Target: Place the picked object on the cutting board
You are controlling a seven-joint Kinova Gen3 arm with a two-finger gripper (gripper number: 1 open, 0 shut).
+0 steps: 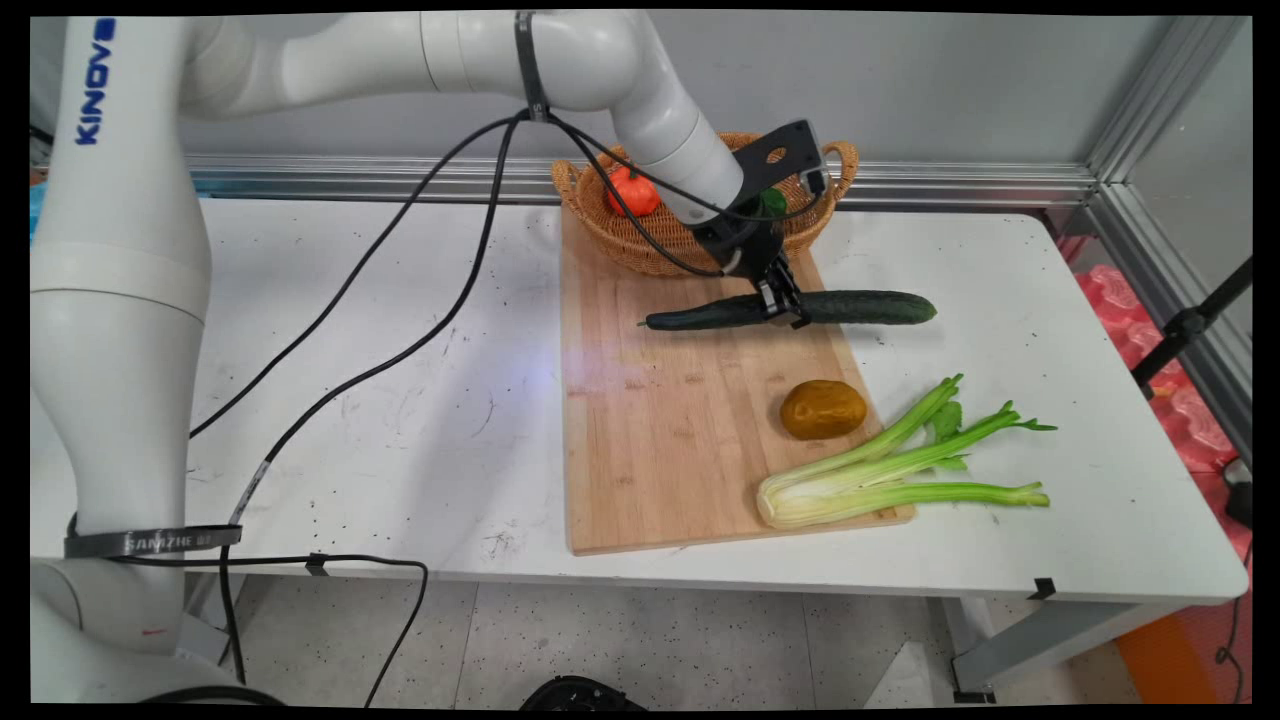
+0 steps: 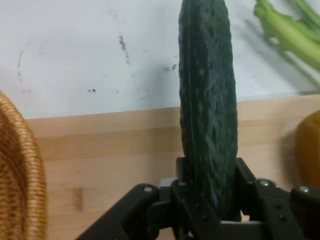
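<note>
A long dark green cucumber is held just above the far part of the wooden cutting board, its right end reaching past the board's edge. My gripper is down on its middle, shut on it. In the hand view the cucumber runs up between the two black fingers, which press against its sides. A brown potato sits on the board nearer the front, and the potato shows at the hand view's right edge.
A wicker basket stands at the board's far end with an orange-red vegetable and something green inside. A celery bunch lies at the board's near right corner. Black cables hang from the arm over the table's left half.
</note>
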